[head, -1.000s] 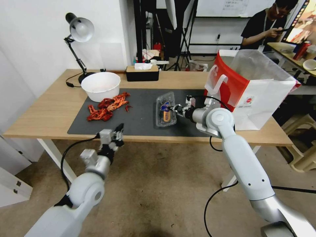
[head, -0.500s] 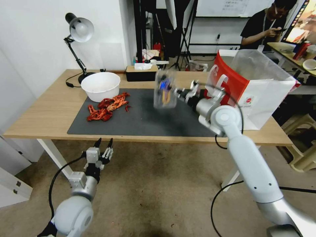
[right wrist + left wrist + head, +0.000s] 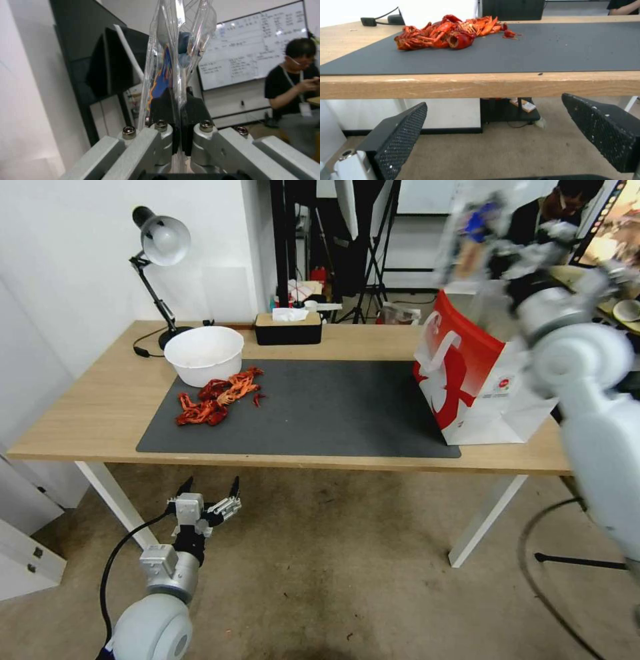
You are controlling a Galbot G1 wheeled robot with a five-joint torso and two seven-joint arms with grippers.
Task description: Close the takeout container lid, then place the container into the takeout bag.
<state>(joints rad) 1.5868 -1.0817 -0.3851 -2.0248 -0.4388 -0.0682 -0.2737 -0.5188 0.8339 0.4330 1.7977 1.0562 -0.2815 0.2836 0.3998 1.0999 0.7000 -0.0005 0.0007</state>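
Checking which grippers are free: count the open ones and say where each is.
1. The left gripper is open in front of the table edge, about level with the table top. The right gripper is shut on the container, raised above the bag.

White arms, black cables, black mesh-textured fingers (image 3: 400, 140)

Desk (image 3: 100, 407): pale wood-grain top, matt; raw-looking front edge in the left wrist view. Mat (image 3: 320, 407): dark grey, matt, smooth. Takeout container (image 3: 173, 50): thin clear plastic, glossy, creased. Takeout bag (image 3: 467, 373): paper, red and white sides, clear plastic liner. Left gripper (image 3: 500, 140) fingers (image 3: 400, 142): black, dimpled pads. Right gripper (image 3: 178, 117): brushed grey metal frame, bright screw heads. Bowl (image 3: 203, 355): white, smooth. Floor (image 3: 347, 580): rough, stained.
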